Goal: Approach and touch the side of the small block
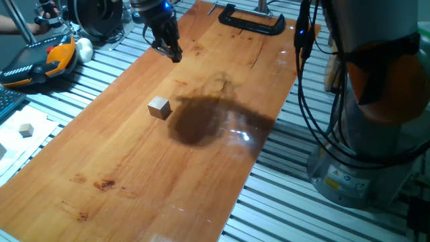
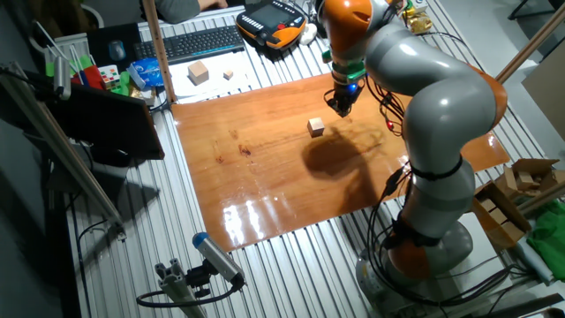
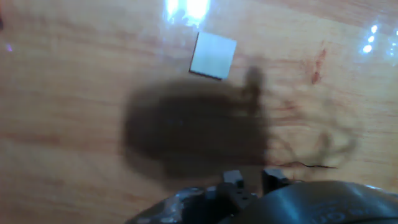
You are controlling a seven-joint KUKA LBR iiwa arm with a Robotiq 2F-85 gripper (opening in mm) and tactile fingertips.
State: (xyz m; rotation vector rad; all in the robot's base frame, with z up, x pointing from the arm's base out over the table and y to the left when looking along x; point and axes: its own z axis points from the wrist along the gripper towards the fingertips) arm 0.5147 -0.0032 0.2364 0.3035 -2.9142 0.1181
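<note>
Hovering above the desk [image 1: 134, 168], my gripper [image 1: 173, 54] hangs well apart from the small block [image 1: 159, 107], which sits alone mid-board. My jaws look nearly closed and hold nothing. If I descend too steeply, I risk landing on its top or knocking it away.

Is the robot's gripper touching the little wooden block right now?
No. The gripper hangs in the air away from the small block, with bare wooden board showing between them.
</note>
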